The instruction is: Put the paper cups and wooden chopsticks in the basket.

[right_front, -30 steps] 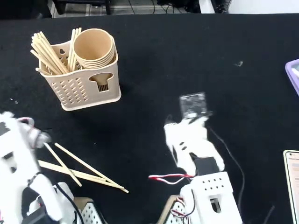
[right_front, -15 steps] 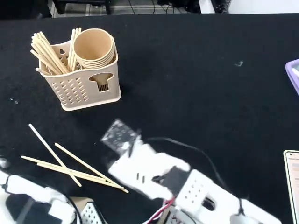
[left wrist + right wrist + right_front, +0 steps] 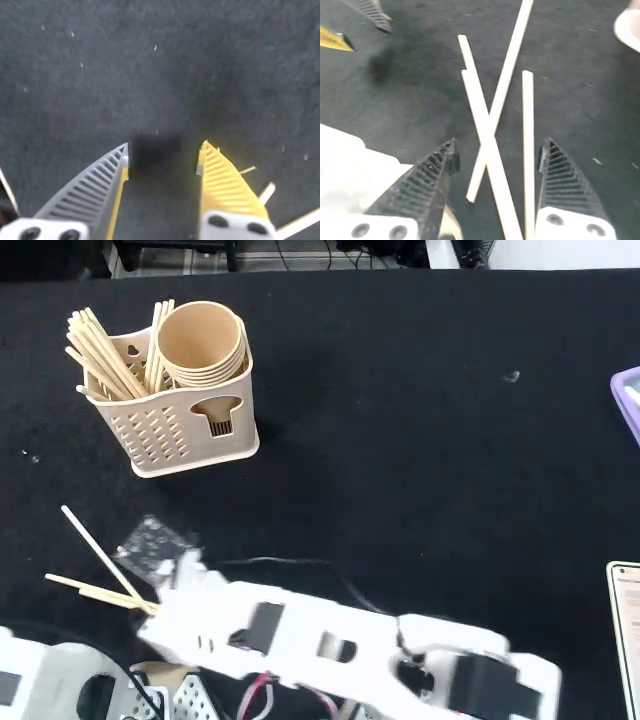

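Your right gripper point(image 3: 498, 147) open, empty, over thin pale wooden chopsticks point(image 3: 479, 105) at black table's point(image 3: 450, 440) near-left corner, left gripper point(image 3: 164, 147) open, empty.

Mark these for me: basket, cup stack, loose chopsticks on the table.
Beige perforated plastic basket point(image 3: 170, 435): high view, front wall.
Stack of tan paper cups point(image 3: 200, 335): high view, inside of the top cup.
Loose wooden chopsticks point(image 3: 489, 131): right wrist view, where two sticks cross.
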Controlling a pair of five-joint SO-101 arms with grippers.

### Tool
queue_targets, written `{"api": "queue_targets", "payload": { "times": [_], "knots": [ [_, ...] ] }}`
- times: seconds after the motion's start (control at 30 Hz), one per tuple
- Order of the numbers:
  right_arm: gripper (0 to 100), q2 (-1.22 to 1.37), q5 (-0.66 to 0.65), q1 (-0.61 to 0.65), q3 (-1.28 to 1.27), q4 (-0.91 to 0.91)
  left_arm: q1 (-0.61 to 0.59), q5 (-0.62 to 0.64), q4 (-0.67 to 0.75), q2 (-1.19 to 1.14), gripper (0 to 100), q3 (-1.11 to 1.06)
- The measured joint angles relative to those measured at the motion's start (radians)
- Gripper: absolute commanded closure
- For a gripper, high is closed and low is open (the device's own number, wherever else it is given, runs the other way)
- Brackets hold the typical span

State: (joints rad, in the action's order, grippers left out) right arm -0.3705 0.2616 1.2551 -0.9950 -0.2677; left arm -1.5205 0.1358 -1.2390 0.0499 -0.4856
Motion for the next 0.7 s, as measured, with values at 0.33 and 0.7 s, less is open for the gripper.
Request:
{"api": "queue_targets", "payload": {
  "times": [0.33, 0.7],
  "knots": [
    [74.7, 0.345, 0.012, 0.0, 0.238, 0.0, 0.0, 0.0, -0.189, -0.216, 78, 0.313],
    [76.8, 0.572, 0.012, -0.002, 0.462, -0.195, -0.002, -0.006, -0.247, -0.302, 78, 0.42]
  ]
}}
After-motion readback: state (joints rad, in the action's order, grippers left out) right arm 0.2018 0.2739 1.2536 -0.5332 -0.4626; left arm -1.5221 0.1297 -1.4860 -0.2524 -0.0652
